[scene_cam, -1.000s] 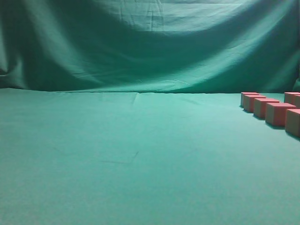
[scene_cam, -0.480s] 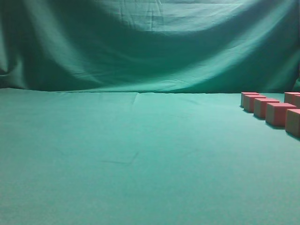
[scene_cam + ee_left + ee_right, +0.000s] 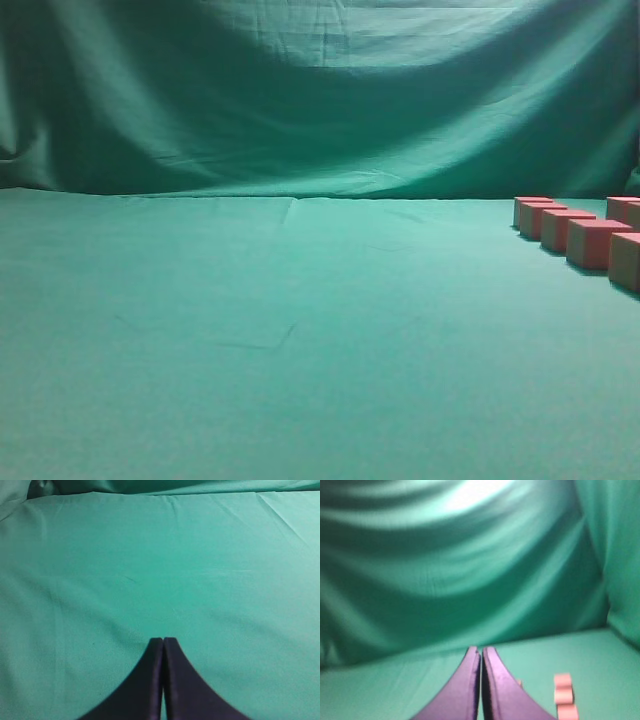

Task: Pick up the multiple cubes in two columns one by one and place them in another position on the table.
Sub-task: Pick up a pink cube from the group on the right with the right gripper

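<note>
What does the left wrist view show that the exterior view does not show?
Only the left wrist view shows a gripper: the black left gripper, jaws shut together and holding nothing, above bare cloth. No cubes appear there.

Only the exterior view shows the small reddish-pink cubes, standing in rows at the far right edge, and the wrinkled, draped green cloth backdrop. No arm or gripper appears there.

Both views show the flat table of smooth green cloth.
</note>
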